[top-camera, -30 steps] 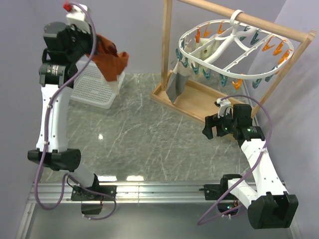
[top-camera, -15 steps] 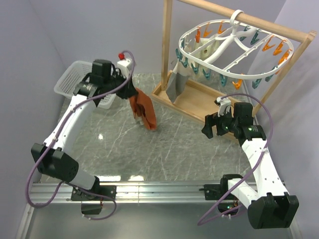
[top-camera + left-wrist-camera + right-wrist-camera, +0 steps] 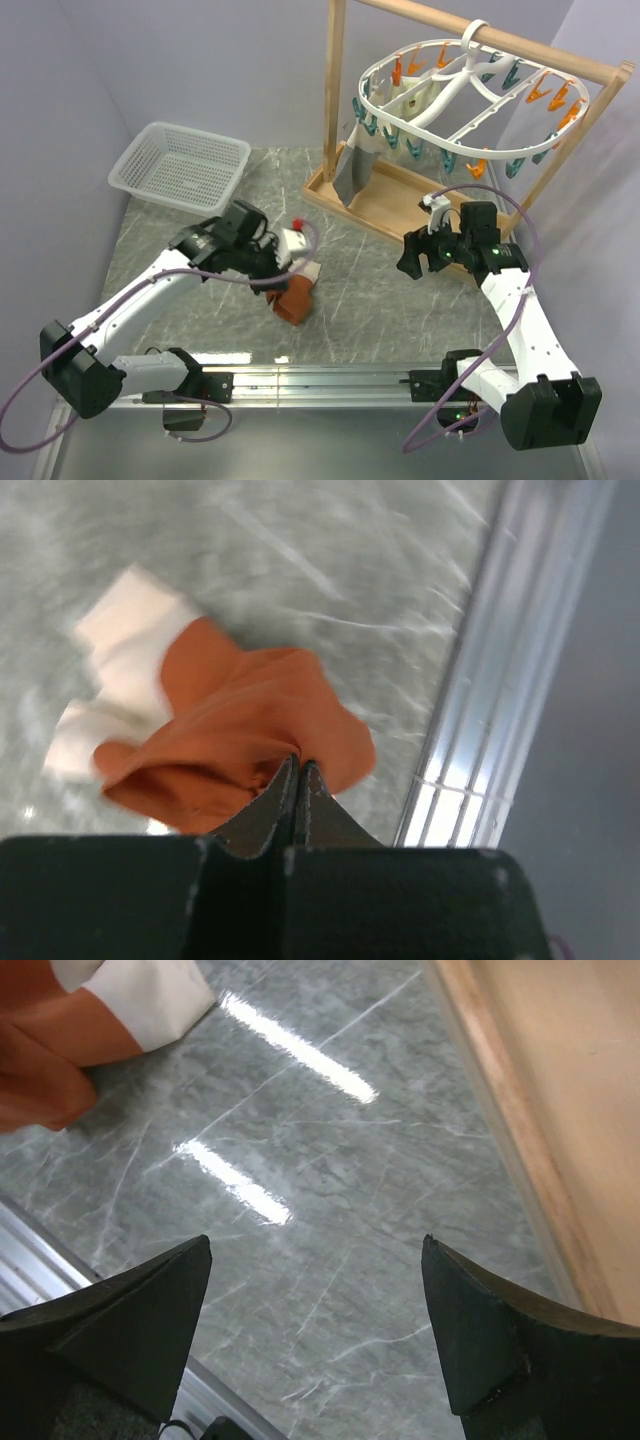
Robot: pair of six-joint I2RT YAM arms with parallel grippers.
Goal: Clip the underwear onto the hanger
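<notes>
Top external: one underwear (image 3: 293, 302), one hanger (image 3: 440, 102), one basket (image 3: 180, 165).

Rust-orange fabric briefs (image 3: 235, 730) with a wide cream waistband, pinched in the left arm's black jaws.
The jaws are closed tip to tip on a fold of the orange cloth. The garment is bunched over the grey marbled tabletop (image 3: 330, 570), its blurred waistband to the upper left. A ribbed silver metal rail (image 3: 500, 680) edges the tabletop on the right.

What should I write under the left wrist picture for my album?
Left fingers shut on the orange underwear over the grey table.
</notes>
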